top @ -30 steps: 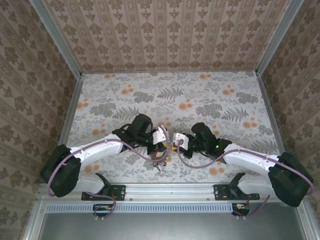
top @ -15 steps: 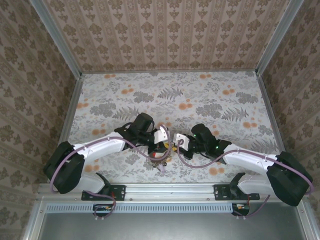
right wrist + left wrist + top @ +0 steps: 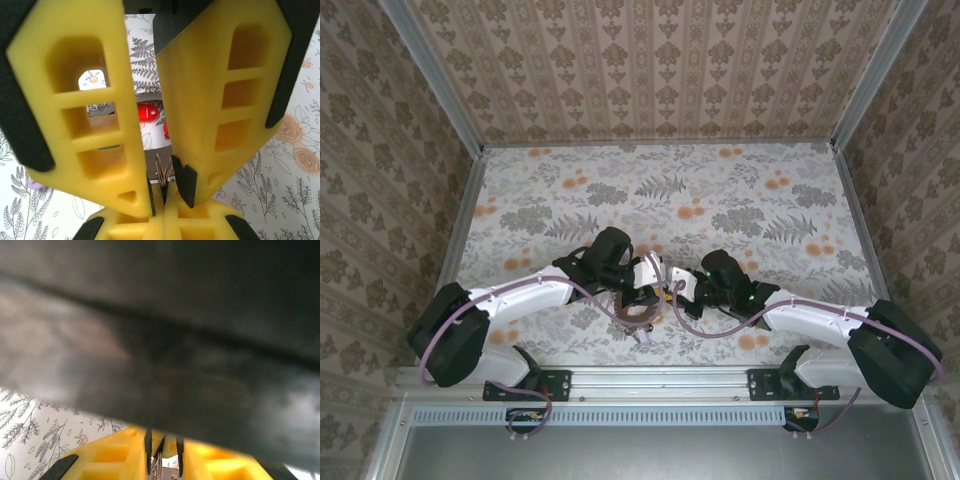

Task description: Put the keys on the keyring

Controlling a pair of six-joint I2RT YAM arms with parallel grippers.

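Floral-print tablecloth (image 3: 740, 190), patterned walls; the arms meet near the front edge. Right gripper (image 3: 164, 192) is clenched, its hollow yellow fingertips pinching the thin grey wire coils of the large metal keyring (image 3: 161, 172). Left gripper (image 3: 165, 215) is tip-to-tip with it; whether it grips, cannot tell. Step looks like threading: small glossy red-headed keys (image 3: 147, 111) sit just beyond the keyring, so next a coil must be parted and a key hole fed on.

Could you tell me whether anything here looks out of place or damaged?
Nothing looks spilled or broken. The only tight spot is near the front edge of the table: the right pincer is shut on the keyring, the left pincer sits tip to tip with it, and red keys show beyond.
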